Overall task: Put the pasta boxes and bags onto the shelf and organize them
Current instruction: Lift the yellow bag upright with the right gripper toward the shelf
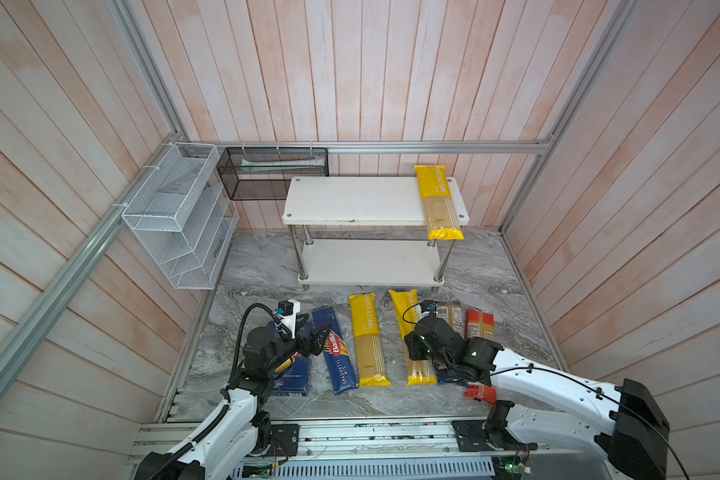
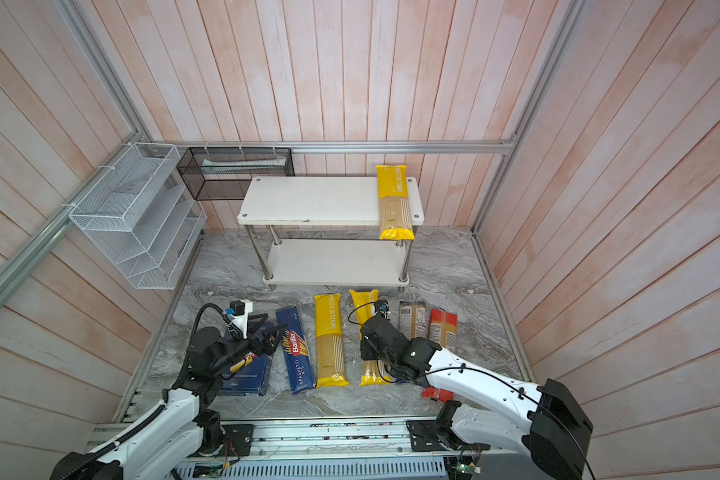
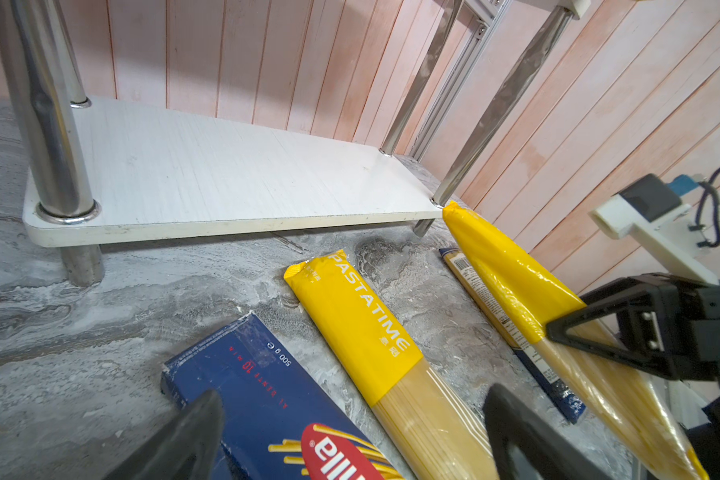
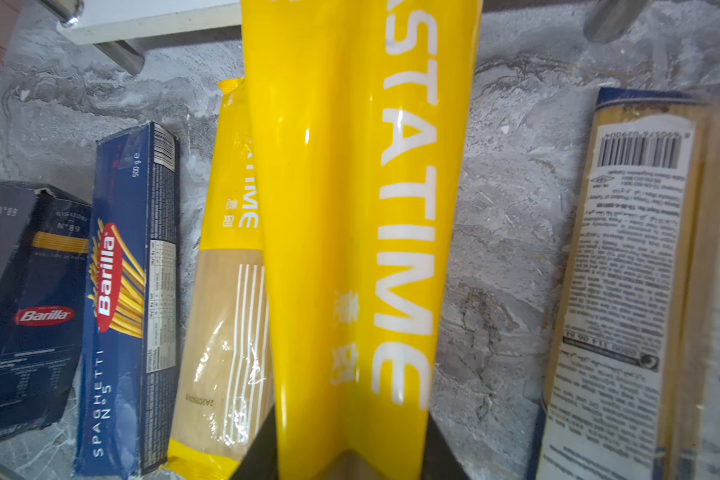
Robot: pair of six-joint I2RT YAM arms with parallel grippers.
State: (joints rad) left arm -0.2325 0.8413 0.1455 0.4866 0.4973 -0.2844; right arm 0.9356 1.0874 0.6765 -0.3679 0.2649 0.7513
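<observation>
Right wrist view: held yellow bag (image 4: 350, 208) comes straight out between the jaws of the right tool (image 4: 348, 455). The tool is clamped on it about where the yellow print gives way to the clear window.

Left wrist view: the same bag is tilted, far yellow end up near a corner of the lower board (image 3: 225, 174), near end low. Can't tell whether that near end touches the surface (image 1: 267, 266).

In both top views its long axis runs roughly 12-to-6, printed end toward 12 and leaning a touch to 11. It belongs to the row on the surface at 6 o'clock of the shelf (image 1: 350, 199).
- At its 9: second yellow bag (image 1: 366, 340), then Spaghetti box (image 1: 337, 357), then Rigatoni box (image 1: 296, 376).
- At its 3: blue-ended clear bag (image 1: 454, 316), then red-ended bag (image 1: 479, 324).

Left tool (image 3: 354, 399) hovers over the Spaghetti box, jaws apart, holding nothing.

Step, my read: pick-up of the next bag, with the grasp made and the bag only partly raised. One item of seven is shelved. That is the placed yellow bag (image 1: 439, 203) at the 3 o'clock end of the top board, lying 12-to-6 with its near end overhanging the front edge.

Next move likely calls for:
- getting the whole bag above the top board
- carrying it toward 12
- keeping the 12-to-6 axis
- laying it just at 9 of the placed bag
</observation>
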